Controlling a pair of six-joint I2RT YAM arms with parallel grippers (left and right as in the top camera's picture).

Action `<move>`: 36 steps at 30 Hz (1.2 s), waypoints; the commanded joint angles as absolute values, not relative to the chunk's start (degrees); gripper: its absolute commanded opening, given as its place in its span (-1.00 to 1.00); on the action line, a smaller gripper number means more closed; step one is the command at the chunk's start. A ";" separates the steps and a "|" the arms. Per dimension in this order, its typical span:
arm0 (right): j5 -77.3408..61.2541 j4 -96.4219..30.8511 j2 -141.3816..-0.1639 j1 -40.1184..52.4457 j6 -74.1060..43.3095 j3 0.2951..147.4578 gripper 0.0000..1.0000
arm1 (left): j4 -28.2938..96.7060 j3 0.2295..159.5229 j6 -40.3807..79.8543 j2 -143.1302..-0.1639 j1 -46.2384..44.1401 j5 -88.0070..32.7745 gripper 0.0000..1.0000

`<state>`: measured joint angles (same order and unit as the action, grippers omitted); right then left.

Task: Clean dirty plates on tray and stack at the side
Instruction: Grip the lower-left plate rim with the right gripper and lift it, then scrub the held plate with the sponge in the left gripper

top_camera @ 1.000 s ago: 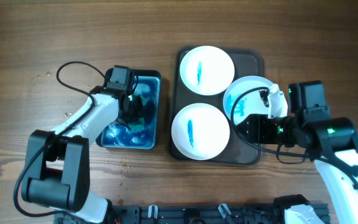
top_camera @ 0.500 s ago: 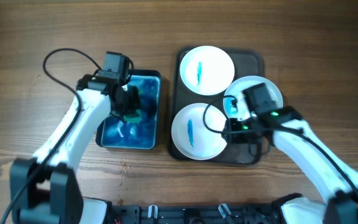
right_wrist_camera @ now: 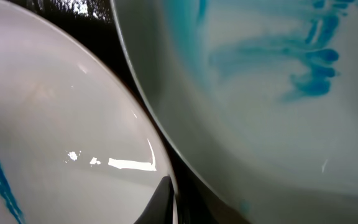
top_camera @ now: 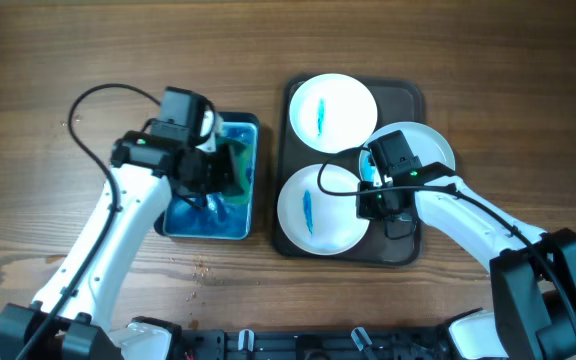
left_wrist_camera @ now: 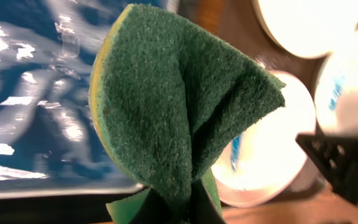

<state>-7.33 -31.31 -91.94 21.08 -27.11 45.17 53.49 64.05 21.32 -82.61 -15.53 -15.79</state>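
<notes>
Left claw [left_wrist_camera: 183, 209] pinches the green sponge [left_wrist_camera: 179, 106] (folded) above the basin [top_camera: 200, 236].

Left end effector [left_wrist_camera: 180, 208] clenched; right [top_camera: 374, 198] unclear.

A dark rectangular tray [top_camera: 404, 97] holds a far plate [top_camera: 340, 100] and a near plate [top_camera: 333, 222], each white with a blue streak. A third plate [top_camera: 436, 150], at right, is smeared blue.
</notes>
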 commanded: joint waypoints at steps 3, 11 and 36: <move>-2.33 -30.96 -93.56 21.04 -33.71 44.66 -0.91 | 48.84 64.23 26.79 -85.73 -25.06 -19.14 -0.92; -2.31 -32.38 -93.56 21.04 -35.99 44.66 -0.92 | 38.87 63.40 37.10 -98.21 -37.10 -19.07 -0.92; -2.55 -32.58 -93.56 21.04 -36.01 44.64 -0.91 | 40.56 64.14 34.70 -109.89 -36.25 8.38 -0.92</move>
